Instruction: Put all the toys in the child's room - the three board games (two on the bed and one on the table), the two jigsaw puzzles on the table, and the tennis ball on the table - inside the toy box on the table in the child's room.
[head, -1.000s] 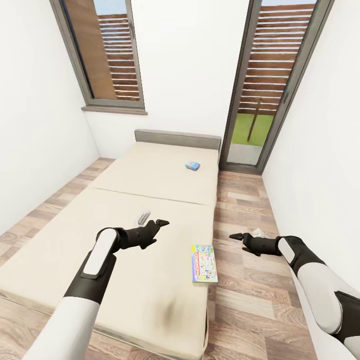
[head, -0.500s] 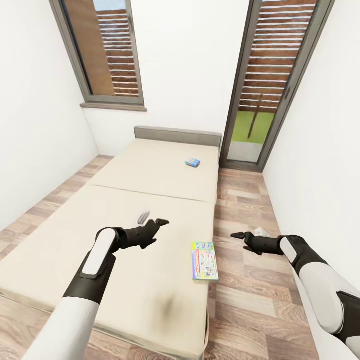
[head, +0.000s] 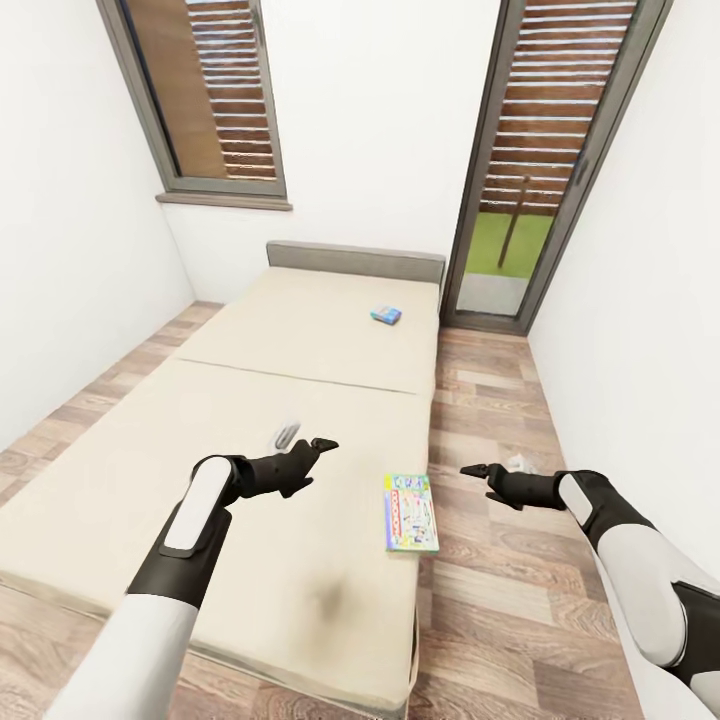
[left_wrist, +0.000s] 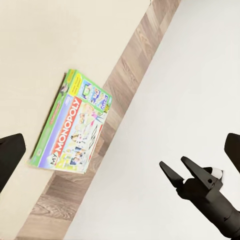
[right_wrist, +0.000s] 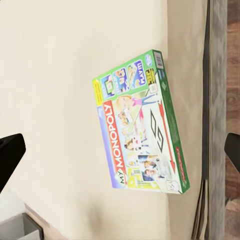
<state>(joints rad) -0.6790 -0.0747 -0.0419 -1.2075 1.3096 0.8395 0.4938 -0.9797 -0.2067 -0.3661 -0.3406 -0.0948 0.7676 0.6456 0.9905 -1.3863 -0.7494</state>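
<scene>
Closing on the bed (head: 280, 400), our view has dipped slightly; the Monopoly box (head: 411, 512) lies at four o'clock of the left gripper (head: 318, 446), the blue box (head: 386, 315) at twelve; both grippers, right (head: 475, 470) included, spread wide, empty.

Two board games on the bed (head: 250, 400)

MONOPOLY box (head: 410, 512) lies at the bed's near right edge; the smaller game box (head: 386, 315) lies far behind it, near the headboard (head: 355, 261).

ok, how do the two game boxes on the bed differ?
The Monopoly box looks larger, white and green, lying near the bed's right edge, between the two hands. The small blue box sits far up toward the headboard, its lettering too small to read. Both lie flat on the mattress, untouched.
</scene>
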